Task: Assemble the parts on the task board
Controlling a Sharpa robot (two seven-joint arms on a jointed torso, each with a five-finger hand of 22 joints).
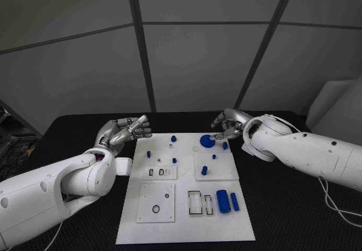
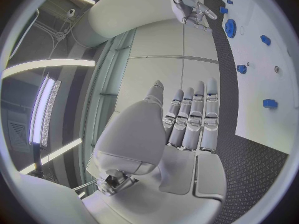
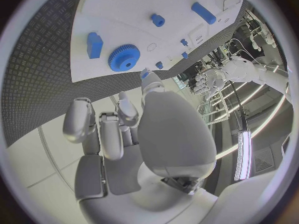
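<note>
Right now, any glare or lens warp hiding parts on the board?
Head view: even, dim light, white board unglared, blue gear crisp. Left wrist view: fisheye bends the board edge; bright ceiling strips glare beside the left hand. Right wrist view: board curved too, gear readable beyond the right hand.

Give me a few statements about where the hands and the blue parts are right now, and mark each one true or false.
1. The left hand holds a blue part. False: it holds nothing, its fingers apart, beside the task board.
2. The blue gear lies on the board's far end, near the right hand. True.
3. The right hand grips the gear. False: its fingers are beside the gear, holding nothing.
4. The blue cylinder lies flat on the board's near right part. True.
</note>
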